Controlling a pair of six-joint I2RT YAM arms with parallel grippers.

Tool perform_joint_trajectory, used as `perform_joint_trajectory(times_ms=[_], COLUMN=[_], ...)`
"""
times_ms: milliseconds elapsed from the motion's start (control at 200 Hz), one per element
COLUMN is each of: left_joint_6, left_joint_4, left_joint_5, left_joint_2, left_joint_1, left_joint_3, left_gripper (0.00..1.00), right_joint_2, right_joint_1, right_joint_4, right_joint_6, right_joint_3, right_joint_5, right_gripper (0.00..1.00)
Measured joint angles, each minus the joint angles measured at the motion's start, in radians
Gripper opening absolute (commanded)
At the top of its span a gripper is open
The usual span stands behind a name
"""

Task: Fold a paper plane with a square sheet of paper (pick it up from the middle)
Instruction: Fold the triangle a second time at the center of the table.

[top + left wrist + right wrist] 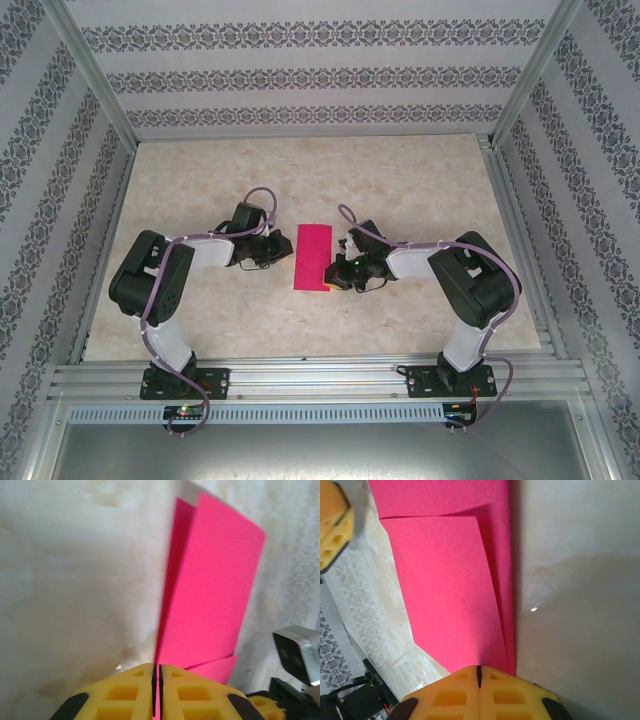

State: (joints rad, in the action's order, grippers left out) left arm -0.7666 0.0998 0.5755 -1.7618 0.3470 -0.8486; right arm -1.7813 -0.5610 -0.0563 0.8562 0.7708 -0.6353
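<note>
Thin magenta-pink square sheet of paper (313,256), folded double, mid-frame on tabletop (200,180); left hand (156,672) slightly open, right hand (479,672) shut, pinching it, probably to set crease.

patterned striped walls (300,75) box in a pale marbled table (400,180), metal rails (320,378) up front, light soft and even.

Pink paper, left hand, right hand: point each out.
pink paper (313,257), top view, middle of the sheet
left hand (156,669), left wrist view, between its yellow fingertips
right hand (479,670), right wrist view, between its yellow fingertips
</note>
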Motion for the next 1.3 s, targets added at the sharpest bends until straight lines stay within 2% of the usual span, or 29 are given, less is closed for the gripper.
perform_joint_trajectory(times_ms=[180, 335, 545, 939, 1299], left_joint_6=[0.009, 0.011, -0.001, -0.003, -0.003], left_joint_4=[-0.005, -0.004, 0.019, 0.009, -0.002], left_joint_5=[0.033, 0.054, 0.056, 0.042, 0.038], left_joint_2=[0.029, -0.004, -0.089, -0.091, -0.091], left_joint_1=[0.046, 0.084, 0.082, 0.083, 0.083], left_joint_3=[-0.029, -0.029, -0.023, -0.034, -0.039], left_gripper=[0.14, 0.11, 0.10, 0.08, 0.06], right_joint_2=[0.000, 0.000, 0.003, 0.018, -0.097], right_joint_1=[0.000, 0.000, 0.000, -0.048, -0.049], right_joint_4=[0.008, 0.018, 0.057, 0.146, 0.098], right_joint_6=[0.000, 0.000, 0.000, 0.001, 0.002], right_joint_3=[0.006, 0.013, 0.029, 0.157, 0.167], right_joint_5=[0.000, 0.001, 0.004, 0.025, 0.016], right_gripper=[0.00, 0.00, 0.01, 0.03, 0.05])
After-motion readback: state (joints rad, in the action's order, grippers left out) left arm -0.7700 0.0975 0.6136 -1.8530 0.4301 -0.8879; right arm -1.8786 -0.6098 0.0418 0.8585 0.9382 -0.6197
